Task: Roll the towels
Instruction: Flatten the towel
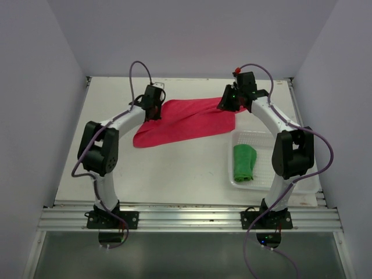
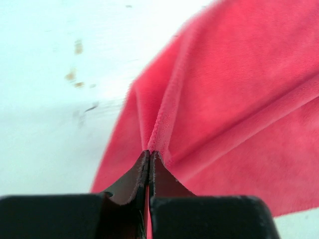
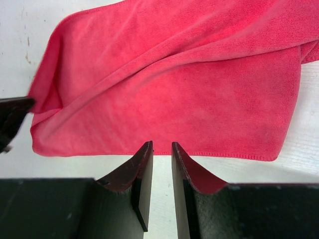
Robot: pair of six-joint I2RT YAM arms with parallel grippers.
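The pink-red towel [image 1: 186, 122] lies spread and creased across the back of the table. My left gripper [image 1: 156, 110] is at its left end, shut on a pinched fold of the cloth [image 2: 239, 99], with the jaws [image 2: 149, 152] pressed together. My right gripper [image 1: 230, 104] hovers at the towel's right edge [image 3: 174, 84]. Its fingers [image 3: 162, 145] stand a little apart with only bare table between them, tips right at the hem. The green towel [image 1: 244, 163] lies rolled up inside the clear basket.
The clear plastic mesh basket [image 1: 264, 138] sits at the right, beside the right arm's base. White walls close in the table at the back and both sides. The left gripper's tip [image 3: 10, 117] shows at the left edge of the right wrist view.
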